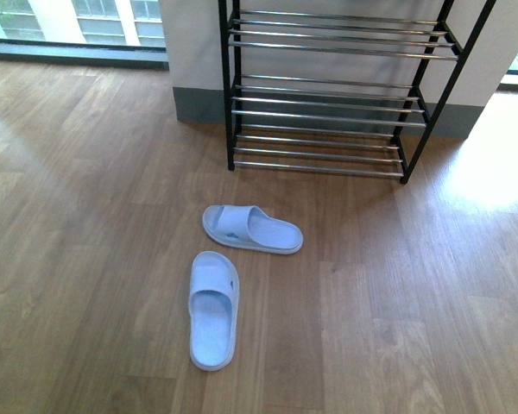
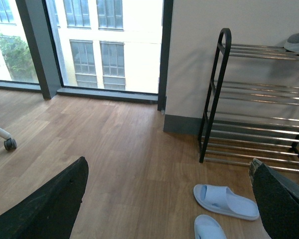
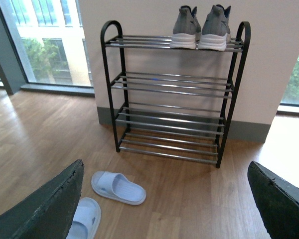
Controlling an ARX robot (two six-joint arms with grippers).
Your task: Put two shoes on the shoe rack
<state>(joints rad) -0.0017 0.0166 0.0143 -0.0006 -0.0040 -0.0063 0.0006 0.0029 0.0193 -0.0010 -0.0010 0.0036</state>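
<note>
Two pale blue slides lie on the wooden floor in front of the shoe rack. One slide lies crosswise nearer the rack, the other slide points toward the rack, closer to me. Both show in the left wrist view and in the right wrist view. A pair of grey sneakers stands on the top shelf of the rack. My left gripper and right gripper are both open, high above the floor, holding nothing. Neither arm shows in the front view.
The rack stands against a white wall with a grey skirting board. Floor-height windows are to the left of the rack. A caster wheel of some furniture sits on the floor at the left. Bright sunlight falls on the floor at the right.
</note>
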